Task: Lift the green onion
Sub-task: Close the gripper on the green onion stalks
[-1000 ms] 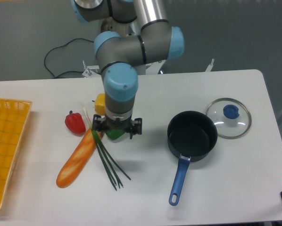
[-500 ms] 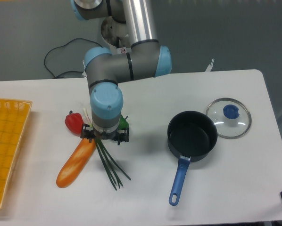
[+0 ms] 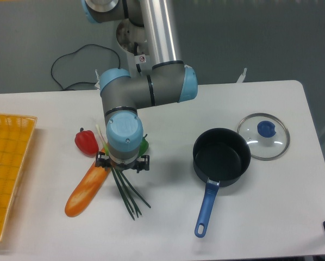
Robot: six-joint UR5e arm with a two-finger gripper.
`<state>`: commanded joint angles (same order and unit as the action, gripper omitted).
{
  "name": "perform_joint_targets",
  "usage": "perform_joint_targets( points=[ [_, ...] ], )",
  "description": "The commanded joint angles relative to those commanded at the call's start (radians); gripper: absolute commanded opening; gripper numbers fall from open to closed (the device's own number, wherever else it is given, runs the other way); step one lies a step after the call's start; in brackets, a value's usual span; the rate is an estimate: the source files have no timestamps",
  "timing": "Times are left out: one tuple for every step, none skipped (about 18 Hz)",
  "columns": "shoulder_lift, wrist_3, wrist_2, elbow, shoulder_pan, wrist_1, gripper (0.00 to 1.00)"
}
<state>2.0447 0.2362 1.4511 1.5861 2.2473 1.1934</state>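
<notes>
Now, from near edge to far:
Green onion (image 3: 129, 193): lies flat on the table (image 3: 217, 109), left of centre; dark tips fan toward the near edge, the pale end runs up under the arm.
Baguette (image 3: 88, 187): just beside the stalks on the left, a likely snag.
Pincer (image 3: 122, 163): directly above the upper stalks, its fingers showing on both sides of the wrist, wide apart.
Doing it well: descend straight, straddle the whole bunch across its length, close low at the table, avoid the baguette.
Green pepper (image 3: 143, 145): just behind the wrist, also to avoid.
</notes>
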Motion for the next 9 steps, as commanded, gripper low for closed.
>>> perform_joint_targets(
  points=[
    [0.008,0.0,0.002,-0.003,0.0,0.0,1.0],
    [0.015,-0.003,0.002,-0.012,-0.002,0.0,1.0],
    [0.026,-0.003,0.003,-0.02,-0.002,0.0,1.0],
    [0.031,-0.003,0.003,-0.024,-0.002,0.0,1.0],
    [0.035,-0.003,0.005,-0.025,-0.002,0.0,1.0],
    [0.035,-0.002,0.006,-0.025,-0.003,0.0,1.0],
    [0.034,0.0,0.006,-0.026,-0.003,0.0,1.0],
    [0.035,0.0,0.005,-0.032,-0.005,0.0,1.0],
    [0.04,0.002,0.005,-0.035,-0.008,0.0,1.0]
  ],
)
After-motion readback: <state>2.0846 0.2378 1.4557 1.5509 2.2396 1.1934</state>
